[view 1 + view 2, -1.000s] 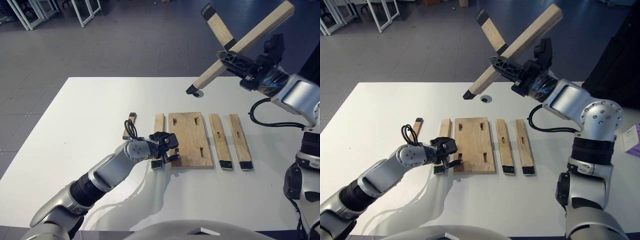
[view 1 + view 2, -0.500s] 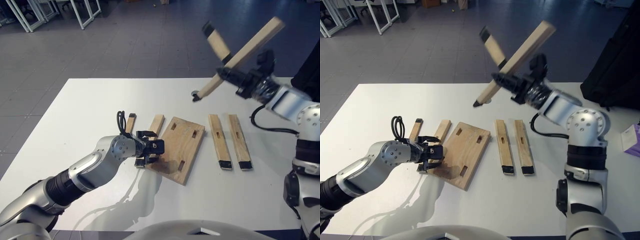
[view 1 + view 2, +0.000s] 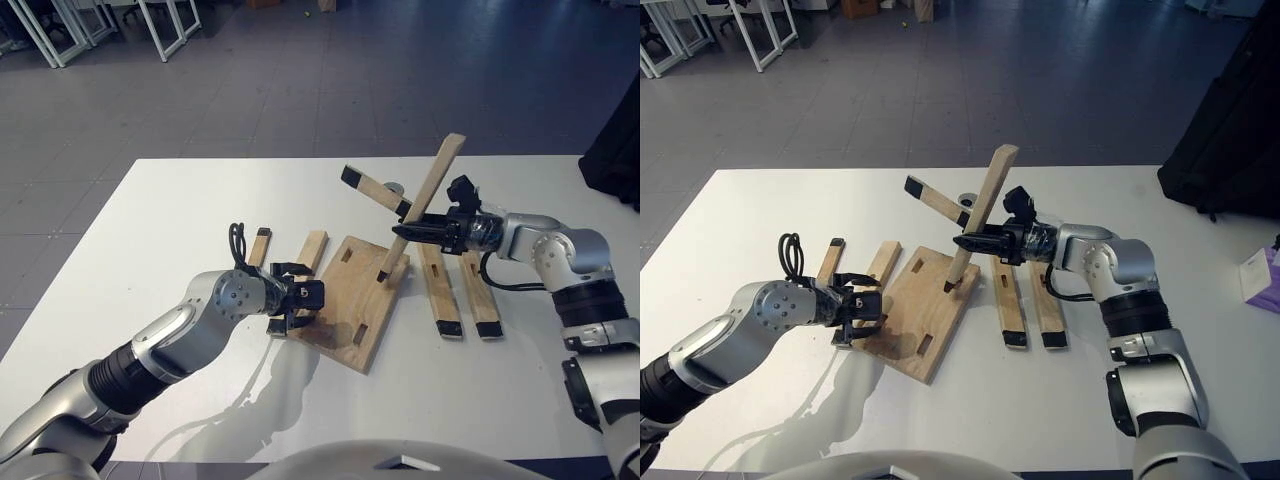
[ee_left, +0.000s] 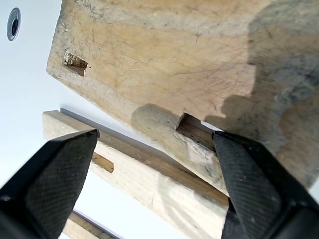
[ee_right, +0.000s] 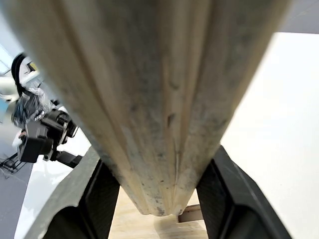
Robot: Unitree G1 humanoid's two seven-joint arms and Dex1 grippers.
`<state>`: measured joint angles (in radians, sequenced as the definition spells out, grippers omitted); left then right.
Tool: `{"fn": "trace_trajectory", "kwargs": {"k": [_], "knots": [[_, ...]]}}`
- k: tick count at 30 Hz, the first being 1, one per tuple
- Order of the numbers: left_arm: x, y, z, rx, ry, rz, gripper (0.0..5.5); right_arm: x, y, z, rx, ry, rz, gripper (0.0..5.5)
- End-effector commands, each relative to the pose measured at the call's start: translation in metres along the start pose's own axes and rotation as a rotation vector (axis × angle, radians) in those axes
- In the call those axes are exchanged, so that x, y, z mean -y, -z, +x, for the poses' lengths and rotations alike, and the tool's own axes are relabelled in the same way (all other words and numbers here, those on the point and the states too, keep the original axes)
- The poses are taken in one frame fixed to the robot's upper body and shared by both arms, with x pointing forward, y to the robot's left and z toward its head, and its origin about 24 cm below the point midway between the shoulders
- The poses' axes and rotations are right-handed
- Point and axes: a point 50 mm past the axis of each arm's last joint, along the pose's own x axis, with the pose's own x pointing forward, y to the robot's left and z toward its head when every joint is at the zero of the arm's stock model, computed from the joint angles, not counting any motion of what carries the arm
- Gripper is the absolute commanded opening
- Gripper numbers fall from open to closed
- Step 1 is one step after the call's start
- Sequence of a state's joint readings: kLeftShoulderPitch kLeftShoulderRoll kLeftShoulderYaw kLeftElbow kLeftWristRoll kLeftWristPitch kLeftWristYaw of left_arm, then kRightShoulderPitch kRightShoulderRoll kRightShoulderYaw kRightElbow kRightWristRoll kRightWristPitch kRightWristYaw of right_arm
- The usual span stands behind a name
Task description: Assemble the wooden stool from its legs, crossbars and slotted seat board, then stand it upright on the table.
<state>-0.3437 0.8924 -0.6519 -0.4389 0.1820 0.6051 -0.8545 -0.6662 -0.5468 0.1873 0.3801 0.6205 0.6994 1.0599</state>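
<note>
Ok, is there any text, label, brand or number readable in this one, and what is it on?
No text can be read anywhere.
Seat board, crossed legs held in the right gripper, and the other loose pieces: wood, some with black ends, no text.
Small box at the table's right edge: any print on it is too small to read.

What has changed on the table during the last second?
The right gripper brought the crossed legs down from high above; one tip is now at the board. The board, at the left gripper, swung askew, with the leg beside it. The two legs on the right stayed.
</note>
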Motion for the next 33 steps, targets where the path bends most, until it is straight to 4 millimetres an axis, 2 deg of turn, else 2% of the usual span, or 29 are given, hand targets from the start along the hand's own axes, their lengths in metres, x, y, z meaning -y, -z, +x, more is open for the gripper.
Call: {"fn": "trace_trajectory", "kwargs": {"k": [1,11,16,18,21,24,26,29,31,33], "knots": [[0.019,0.023,0.011,-0.099,0.119,-0.064,4.2,0.01,-0.009,0.003,-0.041,-0.015,-0.06,2.04],[0.021,0.02,0.013,-0.09,0.105,-0.087,4.2,0.032,0.002,-0.005,-0.14,0.065,-0.127,2.04],[0.021,0.019,0.013,-0.088,0.106,-0.082,4.2,0.027,0.02,0.004,-0.169,0.053,-0.17,2.04],[0.021,0.019,0.013,-0.086,0.105,-0.083,4.2,0.019,0.036,0.01,-0.209,0.03,-0.196,2.04],[0.023,0.018,0.012,-0.083,0.108,-0.088,4.2,0.004,0.075,0.017,-0.326,-0.008,-0.18,2.04],[0.024,0.017,0.013,-0.078,0.111,-0.09,4.2,-0.001,0.121,0.02,-0.512,0.011,-0.095,2.04],[0.024,0.016,0.013,-0.074,0.114,-0.088,4.2,0.001,0.139,0.021,-0.586,0.035,-0.042,2.04],[0.023,0.014,0.014,-0.07,0.117,-0.087,4.2,0.012,0.137,0.018,-0.583,0.088,0.028,2.04],[0.024,0.014,0.014,-0.069,0.117,-0.088,4.2,0.023,0.126,0.015,-0.551,0.133,0.053,2.04],[0.024,0.013,0.014,-0.067,0.116,-0.091,4.2,0.028,0.107,0.016,-0.495,0.142,0.036,2.04]]}}
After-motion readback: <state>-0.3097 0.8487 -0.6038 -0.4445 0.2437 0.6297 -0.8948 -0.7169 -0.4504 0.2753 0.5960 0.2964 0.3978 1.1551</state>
